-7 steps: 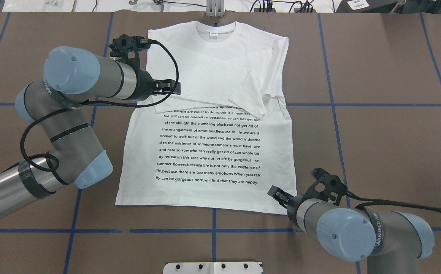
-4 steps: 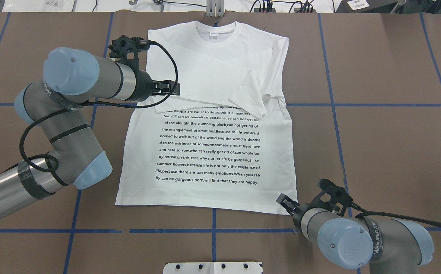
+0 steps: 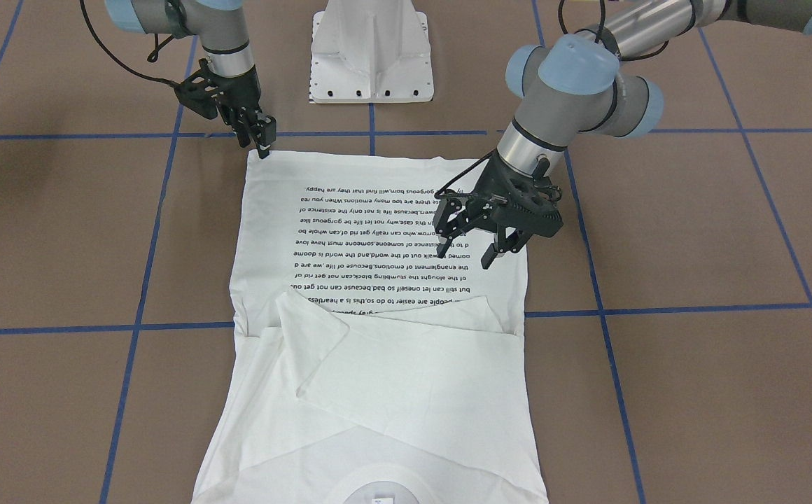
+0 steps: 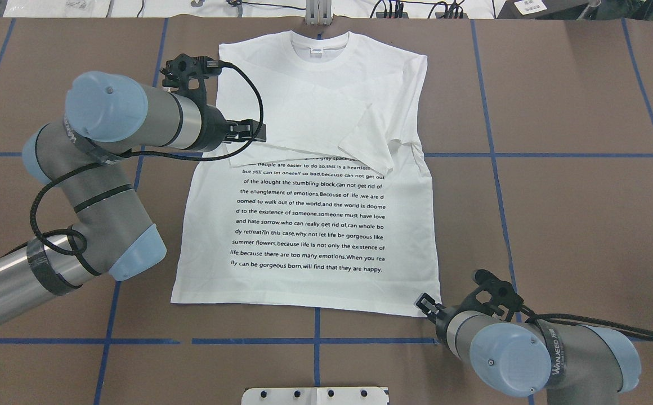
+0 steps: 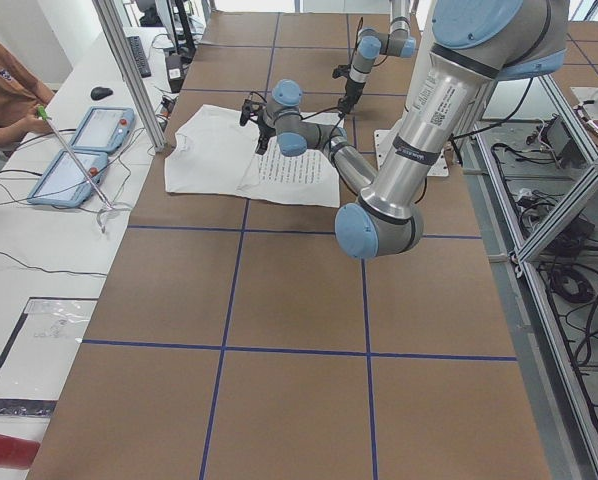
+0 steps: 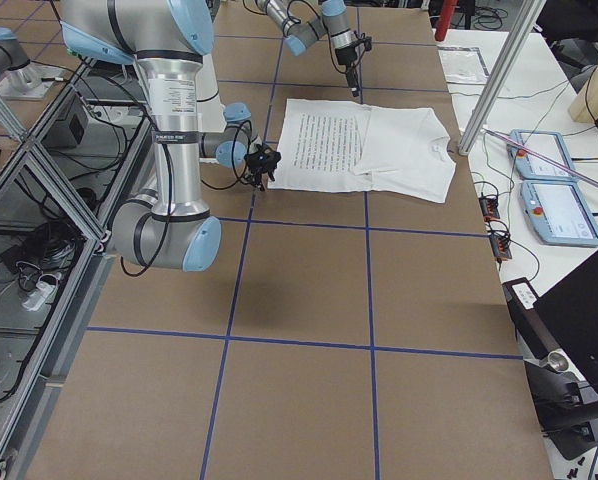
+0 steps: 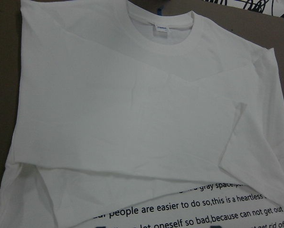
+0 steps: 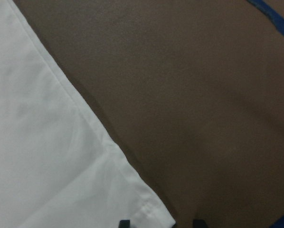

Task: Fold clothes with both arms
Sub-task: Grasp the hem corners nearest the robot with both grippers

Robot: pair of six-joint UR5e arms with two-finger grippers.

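Note:
The white shirt (image 4: 309, 225) lies flat on the brown table, black text side up, with both sleeves folded across the chest and the neck label (image 4: 316, 51) at the far edge. My left gripper (image 4: 259, 130) hovers open above the shirt's left side by the folded sleeve; the front view shows its fingers (image 3: 490, 257) spread. My right gripper (image 4: 425, 304) is low at the shirt's near right hem corner. In the right wrist view its two fingertips (image 8: 124, 223) stand apart on either side of that corner (image 8: 151, 209). The left wrist view shows the chest and collar (image 7: 161, 42).
The white pedestal base (image 4: 315, 395) stands at the near table edge. Blue tape lines (image 4: 492, 154) cross the brown table. An aluminium post (image 4: 318, 11) stands beyond the collar. A seated person (image 5: 4, 85) and tablets (image 5: 74, 150) are at the side bench.
My right gripper has moved right and towards the near edge, from over the hem to the shirt's near right corner. My left arm has hardly moved.

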